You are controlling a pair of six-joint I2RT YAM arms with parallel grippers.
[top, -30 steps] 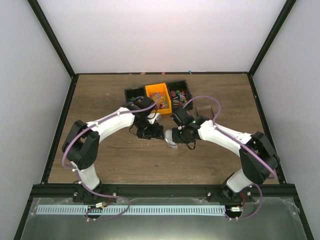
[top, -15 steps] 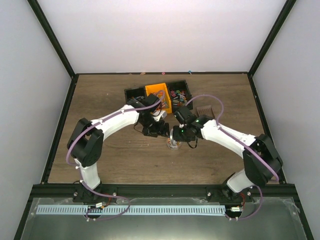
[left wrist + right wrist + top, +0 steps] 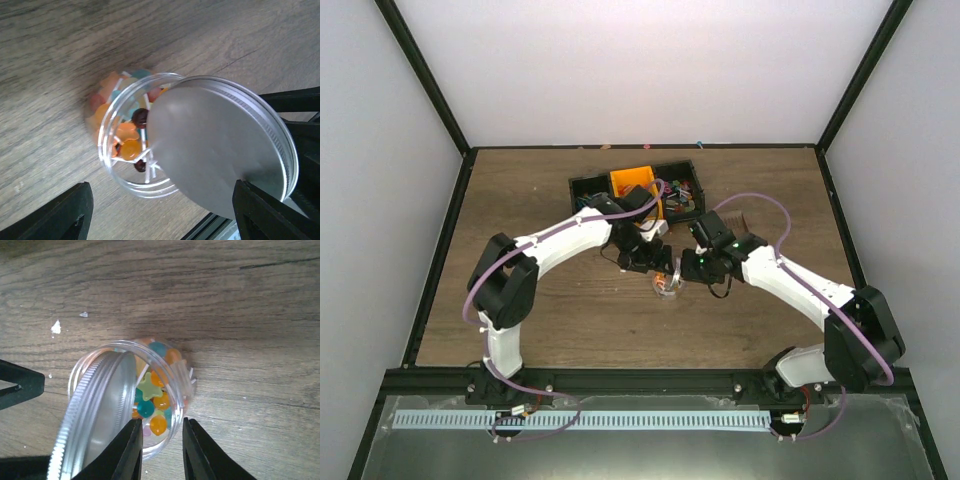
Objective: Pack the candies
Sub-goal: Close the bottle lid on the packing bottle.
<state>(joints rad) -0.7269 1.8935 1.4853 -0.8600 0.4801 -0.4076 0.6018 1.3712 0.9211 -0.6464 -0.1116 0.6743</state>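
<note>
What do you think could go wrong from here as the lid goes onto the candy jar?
The metal lid is tilted and covers only part of the mouth of the clear jar; pushed down so, it may jam crooked or slide off. The left end effector and right end effector both crowd the jar, so a nudge could tip it and spill the candies.

White arms (image 3: 560, 238) with black joints, purple cables (image 3: 760, 199).

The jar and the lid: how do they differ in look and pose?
The jar is clear and shows coloured candies inside; the lid is opaque grey metal. The jar stands upright on the table; the lid tilts over its mouth, covering it partly. Both are round.
</note>
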